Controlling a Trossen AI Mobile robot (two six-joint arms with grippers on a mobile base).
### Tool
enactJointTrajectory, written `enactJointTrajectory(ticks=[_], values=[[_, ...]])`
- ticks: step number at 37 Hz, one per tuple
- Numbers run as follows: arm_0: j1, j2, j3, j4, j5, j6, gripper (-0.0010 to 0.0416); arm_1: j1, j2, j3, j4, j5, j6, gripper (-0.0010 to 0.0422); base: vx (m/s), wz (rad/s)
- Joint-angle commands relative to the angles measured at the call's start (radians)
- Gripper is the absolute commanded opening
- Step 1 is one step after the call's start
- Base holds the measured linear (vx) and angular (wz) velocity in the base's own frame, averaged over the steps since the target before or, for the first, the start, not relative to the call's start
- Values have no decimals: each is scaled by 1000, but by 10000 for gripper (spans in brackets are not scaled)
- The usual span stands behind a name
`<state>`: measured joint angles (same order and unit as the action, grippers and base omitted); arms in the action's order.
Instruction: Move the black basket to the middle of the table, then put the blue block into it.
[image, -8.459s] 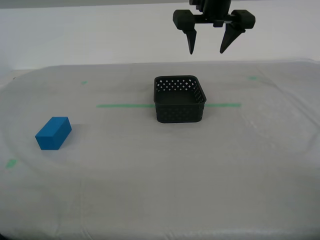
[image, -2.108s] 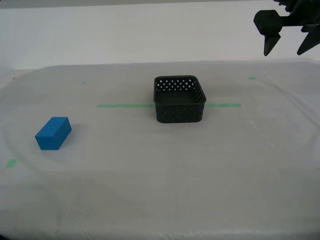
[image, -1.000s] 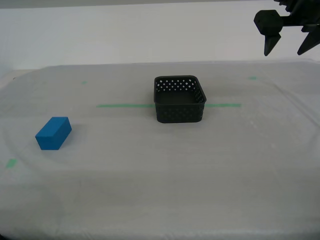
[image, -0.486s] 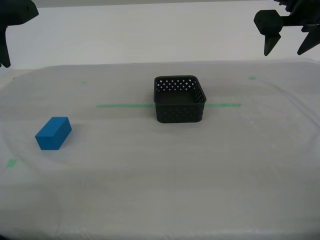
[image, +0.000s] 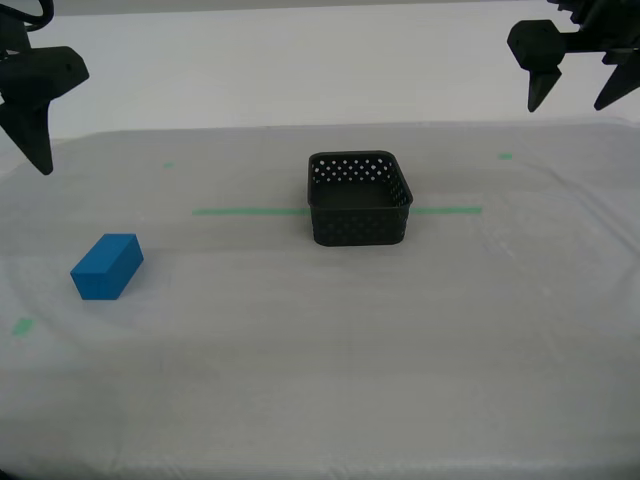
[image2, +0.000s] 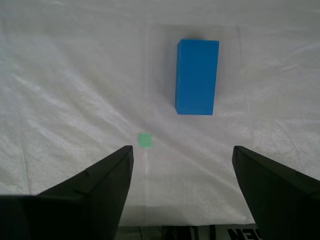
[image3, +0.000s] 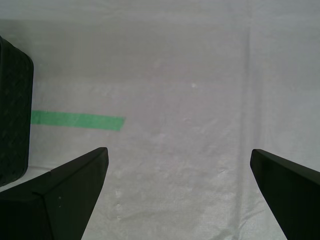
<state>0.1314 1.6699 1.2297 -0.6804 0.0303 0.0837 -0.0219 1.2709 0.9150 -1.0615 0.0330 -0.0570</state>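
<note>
Block pickup step, basket already mid-worktop.
Second pincer (image: 30, 125) hangs with jaws apart above blue block (image: 106, 266) at exterior view's left; black basket (image: 359, 198) on green tape line (image: 250, 211); first pincer (image: 580, 85) spread, idle. Next: descend, clamp block.

The table (image: 330, 350) is covered in a white, slightly wrinkled cloth, and its far corners are seen to be rounded. A green tape line (image: 250, 211) is laid across the far half of the table, parallel to the far edge. The black basket (image: 359, 198) is set upright on this line, about midway between the two side edges, so that the line is hidden where the basket stands. The blue block (image: 106, 266) is laid flat near the side edge at the exterior view's left, well apart from the basket. A small green mark (image: 21, 326) is stuck near the block, nearer that same edge; two more (image: 168, 165) (image: 506, 156) are placed toward the far edge.
</note>
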Motion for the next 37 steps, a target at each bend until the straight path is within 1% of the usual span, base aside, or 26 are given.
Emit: enactJointTrajectory(ticks=[1,6,11,15,19,22,26,37], values=[[0,0,0,1,-2,1,399,-1,0,-23,50,6,2,315,0,0],[0,0,0,1,-2,2,399,-2,0,-51,117,6,-15,365,0,0],[0,0,0,1,-2,2,398,-5,0,-67,165,6,-13,406,0,0],[0,0,0,1,-2,2,399,-12,0,-82,213,6,-10,391,0,0],[0,0,0,1,-2,1,399,-26,0,-116,282,6,-9,404,0,0],[0,0,0,1,-2,1,399,-36,0,-146,331,7,-11,398,0,0],[0,0,0,1,-2,1,399,-48,0,-188,383,7,-22,402,0,0],[0,0,0,1,-2,2,398,-53,10,-274,521,5,-27,401,0,0]])
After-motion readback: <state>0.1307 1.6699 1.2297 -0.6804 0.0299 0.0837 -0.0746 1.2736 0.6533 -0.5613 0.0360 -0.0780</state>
